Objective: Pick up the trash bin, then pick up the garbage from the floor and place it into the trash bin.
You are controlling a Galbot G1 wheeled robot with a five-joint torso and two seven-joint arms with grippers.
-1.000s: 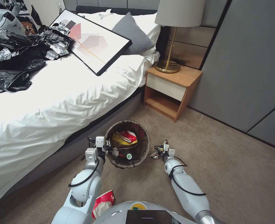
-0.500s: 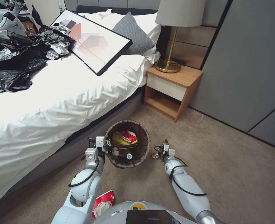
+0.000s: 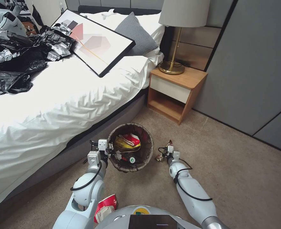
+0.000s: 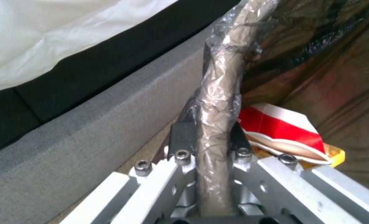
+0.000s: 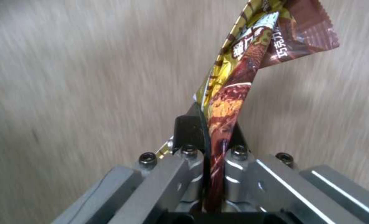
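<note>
Head view: my left pincer (image 3: 110,150) is clamped on the near-left rim of the trash bin (image 3: 147,156), which sits beside the bed (image 3: 51,105) above the carpet (image 3: 236,178); whether the bin's base touches the floor I cannot tell. Inside the bin lie a red-and-white paper cup (image 3: 131,139), a yellow wrapper (image 3: 123,143) and a bottle with a green cap (image 3: 132,160); the lower contents are hidden by the dark liner. My right pincer (image 3: 166,153) is just beside the bin's right wall, closed on a brown snack wrapper (image 3: 165,152) whose print is too small to read here. Another crushed red cup (image 3: 105,206) lies on the carpet near my torso, partly cut off by my left arm.

Left wrist view: my pincer (image 4: 211,137) has its jaws narrow, one on each side of the bag-wrapped rim (image 4: 221,93). The cup (image 4: 282,130) lies close behind the rim, inside the bin, with a yellow edge beneath it. The bed frame (image 4: 89,124) runs alongside.

Right wrist view: my pincer (image 5: 209,130) grips the wrapper (image 5: 238,74) by its lower end; the strip stands up, its top bent over. It shows chocolate imagery and printed characters. The carpet behind is blurred.
</note>
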